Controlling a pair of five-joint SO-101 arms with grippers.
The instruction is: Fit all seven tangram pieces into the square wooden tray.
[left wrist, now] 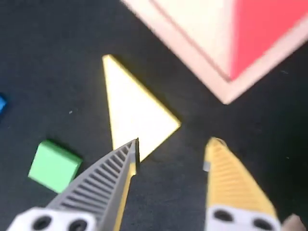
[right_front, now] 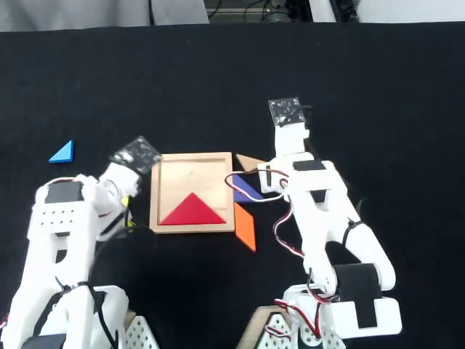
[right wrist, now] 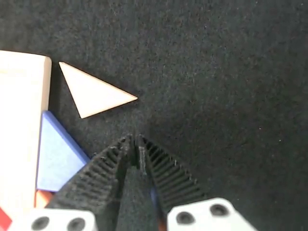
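Note:
The square wooden tray [right_front: 168,174] lies mid-table with a red triangle [right_front: 191,211] in its near half. Just off the tray's corner [left wrist: 226,86], my left gripper [left wrist: 174,147] is open. One fingertip [left wrist: 134,149] overlaps the edge of a yellow triangle [left wrist: 132,115]; a green square [left wrist: 54,165] lies beside it. On the tray's other side, my right gripper [right wrist: 134,142] is shut on nothing, hovering over black cloth. A pale wooden triangle [right wrist: 94,94] and a blue triangle [right wrist: 57,154] lie close to it.
An orange parallelogram [right_front: 245,227] lies against the tray's right side near its front corner. A small light-blue triangle [right_front: 63,152] sits alone at the far left. Black cloth covers the table, with open room at the back and right.

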